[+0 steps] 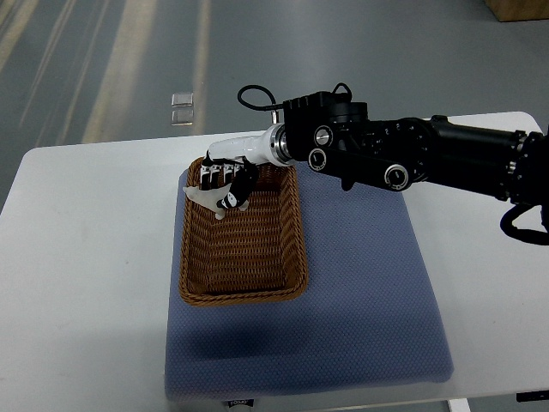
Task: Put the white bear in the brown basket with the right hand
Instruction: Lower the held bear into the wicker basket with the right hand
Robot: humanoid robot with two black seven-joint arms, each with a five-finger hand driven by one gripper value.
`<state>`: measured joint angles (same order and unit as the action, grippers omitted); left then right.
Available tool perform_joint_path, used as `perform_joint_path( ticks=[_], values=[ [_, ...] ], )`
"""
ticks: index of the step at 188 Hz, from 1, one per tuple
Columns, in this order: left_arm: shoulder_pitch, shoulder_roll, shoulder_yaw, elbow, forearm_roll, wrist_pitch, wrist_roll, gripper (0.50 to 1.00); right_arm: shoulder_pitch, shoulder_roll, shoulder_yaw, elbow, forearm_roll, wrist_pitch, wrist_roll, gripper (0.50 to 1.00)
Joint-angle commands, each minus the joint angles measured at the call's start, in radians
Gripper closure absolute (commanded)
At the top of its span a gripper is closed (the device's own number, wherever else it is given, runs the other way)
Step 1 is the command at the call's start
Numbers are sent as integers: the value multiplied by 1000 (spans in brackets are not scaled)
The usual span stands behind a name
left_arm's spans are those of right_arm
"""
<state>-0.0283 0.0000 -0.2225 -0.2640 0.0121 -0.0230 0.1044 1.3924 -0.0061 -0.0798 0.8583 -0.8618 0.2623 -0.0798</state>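
The brown wicker basket (243,298) lies on a blue mat, long side running away from me. My right arm reaches in from the right edge, and its hand (225,187) hangs over the basket's far left corner. Its fingers (214,176) curl downward around a small white shape, the white bear (200,196). The bear pokes out under the hand at the basket's left rim, and only part of it is hidden by the fingers. I cannot tell whether it touches the basket floor. The left arm does not show.
The blue mat (360,300) covers the middle and right of the white table (86,283). The basket's near half holds nothing visible. A small clear object (182,109) sits on the grey floor beyond the table's far edge.
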Motion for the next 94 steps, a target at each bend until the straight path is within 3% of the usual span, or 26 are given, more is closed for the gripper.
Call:
perform_joint_path(
  ticks=[1,89,94],
  values=[
    [1,0,0,0,0,0,0,500,-33,6,0,-21,-3,-23,0,1000],
    [-1,0,0,0,0,0,0,500,-125,6,5,-76,-28,-67,2,1000],
    [1,0,0,0,2,1,0,500,-127,6,6,-76,-28,-66,2,963]
  ],
)
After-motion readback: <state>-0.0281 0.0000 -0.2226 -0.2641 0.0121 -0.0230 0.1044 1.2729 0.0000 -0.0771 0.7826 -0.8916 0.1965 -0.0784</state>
